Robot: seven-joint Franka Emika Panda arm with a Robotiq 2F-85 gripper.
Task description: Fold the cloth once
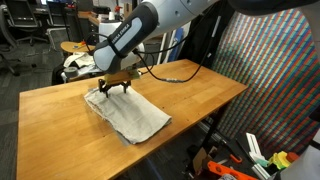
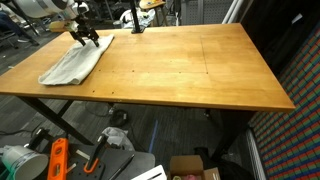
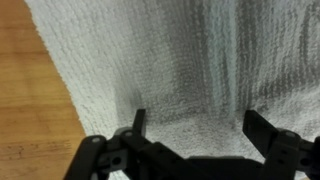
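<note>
The cloth (image 1: pixel 128 112) is an off-white fabric sheet lying on the wooden table (image 1: pixel 200 95), near its middle in an exterior view. It also shows on the table's left end (image 2: pixel 72 62) in the other exterior view. My gripper (image 1: pixel 117 85) hovers over the cloth's far end with its fingers spread, and it appears as well over that end (image 2: pixel 85 38). In the wrist view the gripper (image 3: pixel 196 125) stands open just above the cloth (image 3: pixel 150 60); both dark fingertips (image 3: pixel 139 122) straddle bare fabric and nothing is between them.
Bare wood (image 3: pixel 30 100) lies beside the cloth's edge in the wrist view. Chairs and clutter (image 1: pixel 80 60) stand behind the table. By the table are a box and tools (image 2: pixel 60 160) on a grey stand. A patterned panel (image 1: pixel 270 70) rises beside the table.
</note>
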